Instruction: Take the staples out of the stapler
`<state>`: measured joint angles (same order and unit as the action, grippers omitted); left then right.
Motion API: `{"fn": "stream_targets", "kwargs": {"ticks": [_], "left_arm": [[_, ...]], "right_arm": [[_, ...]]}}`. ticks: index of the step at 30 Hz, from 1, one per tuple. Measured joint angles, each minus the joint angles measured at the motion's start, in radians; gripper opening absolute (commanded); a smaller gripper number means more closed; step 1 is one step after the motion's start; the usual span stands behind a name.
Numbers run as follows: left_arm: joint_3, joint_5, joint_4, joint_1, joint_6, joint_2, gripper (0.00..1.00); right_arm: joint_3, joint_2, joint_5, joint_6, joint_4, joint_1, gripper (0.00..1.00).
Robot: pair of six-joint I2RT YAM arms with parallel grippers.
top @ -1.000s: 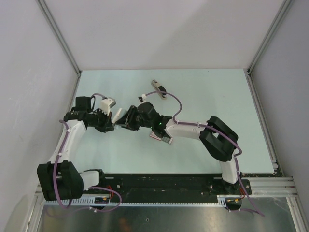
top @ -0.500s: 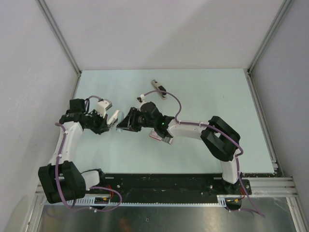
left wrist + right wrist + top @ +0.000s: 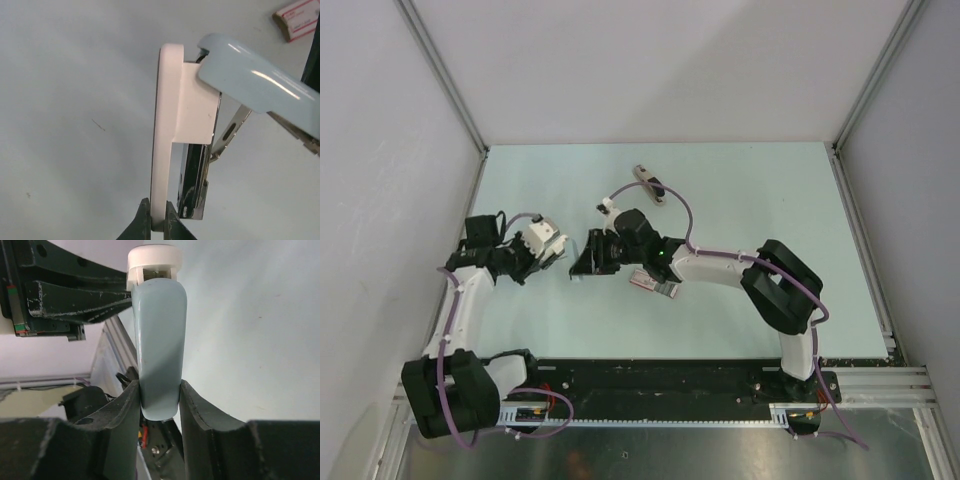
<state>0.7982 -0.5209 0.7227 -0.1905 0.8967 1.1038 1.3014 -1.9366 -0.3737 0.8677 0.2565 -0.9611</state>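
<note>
The left gripper (image 3: 158, 220) is pinching the thin white base of the stapler (image 3: 192, 107), jaws clenched on its edge to anchor it over the table (image 3: 60, 100). The right gripper (image 3: 159, 405) is squeezing the pale blue lid (image 3: 159, 330) between its fingers. Each arm is gripping one half so the stapler is hinging open between them. That is baring the chrome magazine (image 3: 196, 175), likely so the staples can come out, though whether any are sitting inside cannot be told. The pink-and-white box (image 3: 299, 19) is lying well aside.
</note>
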Motion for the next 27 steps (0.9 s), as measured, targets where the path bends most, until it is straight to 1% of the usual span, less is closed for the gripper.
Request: {"fn": "stream_targets", "kwargs": {"ticks": [7,14,18,23,25,26,27], "left_arm": [[-0.098,0.068,-0.095,0.036,0.172,-0.081,0.0],[-0.24,0.131,-0.226,0.114,0.334,-0.225,0.0],[-0.278,0.158,-0.281,0.15,0.367,-0.266,0.0],[-0.284,0.179,-0.309,0.17,0.357,-0.267,0.0],[-0.284,0.179,-0.311,0.173,0.324,-0.269,0.04],[-0.284,0.178,-0.31,0.178,0.302,-0.27,0.11],[-0.283,0.177,-0.305,0.185,0.275,-0.273,0.19]], "right_arm": [[-0.002,0.016,-0.002,-0.172,-0.086,-0.017,0.0],[-0.019,0.017,-0.02,-0.243,-0.146,-0.034,0.0],[-0.023,0.017,-0.024,-0.253,-0.155,-0.039,0.0],[-0.023,0.016,-0.011,-0.248,-0.151,-0.039,0.0],[-0.023,0.017,0.0,-0.24,-0.145,-0.039,0.0],[-0.023,0.017,0.008,-0.234,-0.14,-0.039,0.0],[-0.023,0.017,0.016,-0.228,-0.136,-0.04,0.0]]}}
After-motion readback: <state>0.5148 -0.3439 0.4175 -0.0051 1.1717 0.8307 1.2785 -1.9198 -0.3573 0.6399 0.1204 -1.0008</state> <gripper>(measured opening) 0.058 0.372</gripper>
